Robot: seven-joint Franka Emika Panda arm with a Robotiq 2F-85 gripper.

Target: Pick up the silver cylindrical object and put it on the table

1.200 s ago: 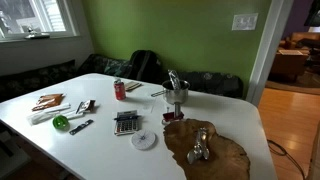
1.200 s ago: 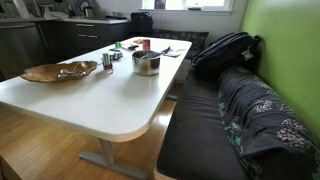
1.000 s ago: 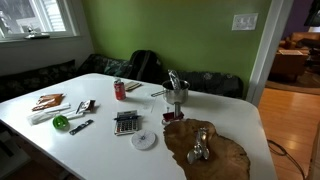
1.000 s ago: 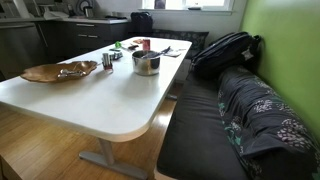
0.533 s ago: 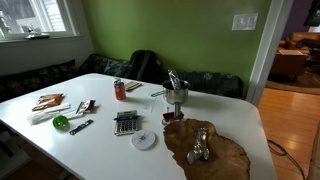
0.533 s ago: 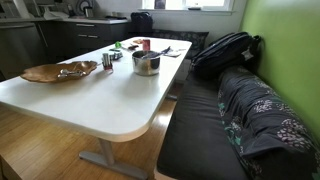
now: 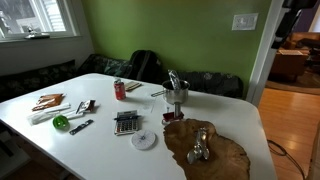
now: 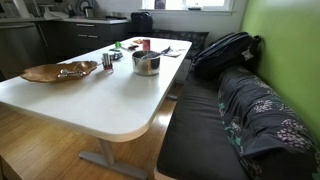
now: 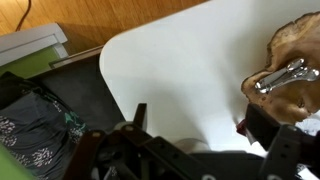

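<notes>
The silver cylindrical object [image 7: 200, 146] lies on the irregular brown wood slab [image 7: 228, 155] at one end of the white counter [image 7: 105, 150], not on the bare counter top itself. In the wrist view it shows as a shiny metal piece [image 9: 281, 77] on its side on the slab [image 9: 300, 40], near the slab's edge. Its exact shape is hard to make out at this size; it may be more than one piece.

The end effector [image 9: 197, 112] hangs above the bare counter [image 9: 180, 60], well apart from the object. Its dark fingers [image 9: 139, 112] are spread wide with nothing between them, so it is released.

Just beside the slab, toward the middle of the counter, a small dark red item [image 7: 172, 118] stands in an exterior view. Beyond it is a silver pot [image 7: 177, 96] with utensils sticking out of it; the pot [image 8: 146, 63] shows in both exterior views. Farther along the counter lie a white round disc [image 7: 145, 140], a calculator [image 7: 126, 123], a red can [image 7: 120, 90] and a green item [image 7: 61, 122].

A dark bench [image 8: 205, 120] runs along the counter's long side, with a black bag [image 8: 225, 50] resting on it against the green wall [image 8: 285, 40].
</notes>
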